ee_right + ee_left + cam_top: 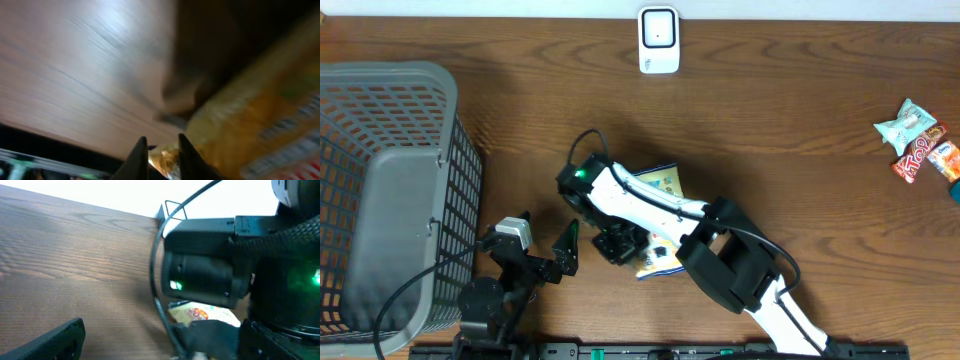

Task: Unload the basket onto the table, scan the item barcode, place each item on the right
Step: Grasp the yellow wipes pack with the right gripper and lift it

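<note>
At the far left stands the grey wire basket [390, 190], with its rim along the table's [800, 110] left edge. Just to the right of it, near the front edge, is my left pincer [545, 236]. It is spread wide and holds nothing, one finger pointing toward the basket side and the other toward my right arm. In the left wrist view both of its fingers [52, 340] show, dark and low, one towards each bottom corner.

Next comes my right pincer [617, 243], which points down at the table below the lit green spot on my wrist. My right arm [650, 205] reaches in from the front right and lies across the snack packet [663, 180]. This yellow and blue packet lies flat on the table in the middle, partly hidden under the arm, with one end showing above the arm and one below. In the blurred right wrist view my two fingers [137, 157] stand close together with a crinkled yellow edge of the packet between them, so I take the pincer as closed on that edge.

The white barcode scanner [659, 40] sits at the far edge of the table, well apart from the packet. At the far right lie a pale green wrapped snack [908, 124] and a red bar [918, 155], touching each other.
</note>
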### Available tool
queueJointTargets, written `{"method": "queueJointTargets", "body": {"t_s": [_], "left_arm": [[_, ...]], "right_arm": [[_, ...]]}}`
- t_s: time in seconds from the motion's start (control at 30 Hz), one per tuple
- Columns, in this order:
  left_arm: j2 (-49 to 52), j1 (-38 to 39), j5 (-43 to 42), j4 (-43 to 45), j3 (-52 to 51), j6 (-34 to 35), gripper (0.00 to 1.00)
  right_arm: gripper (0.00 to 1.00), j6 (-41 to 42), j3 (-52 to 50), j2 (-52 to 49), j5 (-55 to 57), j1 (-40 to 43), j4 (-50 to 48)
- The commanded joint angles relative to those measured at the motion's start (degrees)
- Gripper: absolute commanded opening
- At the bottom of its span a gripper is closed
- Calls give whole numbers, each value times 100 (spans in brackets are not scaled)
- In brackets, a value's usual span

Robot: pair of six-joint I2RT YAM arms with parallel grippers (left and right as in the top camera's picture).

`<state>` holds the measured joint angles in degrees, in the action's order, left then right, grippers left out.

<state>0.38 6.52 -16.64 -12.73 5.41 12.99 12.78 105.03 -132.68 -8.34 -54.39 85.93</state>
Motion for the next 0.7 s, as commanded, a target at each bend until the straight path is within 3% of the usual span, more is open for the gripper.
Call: {"method": "queueJointTargets", "body": {"t_s": [0.0,0.2,0.3,0.33,0.57,0.67], "left_arm": [[-9,-20,-90,-138,-87,-116,98],[-9,-20,-90,-138,-87,-116,98],[-9,-20,-90,-138,-87,-118,98],[-9,-20,-90,-138,-87,-118,98],[-9,-20,-90,-138,-85,-116,98],[-9,-20,-90,-138,-87,-116,98]], "right_arm": [[11,122,-4,188,1060,234,219],[17,173,68,916,1246,769,188],[55,-63,87,1432,1320,1001,-92],[62,-236,87,1578,1320,1051,-234],[78,-1370,-177,1725,1314,1071,-798],[96,-1681,-688,1725,1342,951,-1165]]}}
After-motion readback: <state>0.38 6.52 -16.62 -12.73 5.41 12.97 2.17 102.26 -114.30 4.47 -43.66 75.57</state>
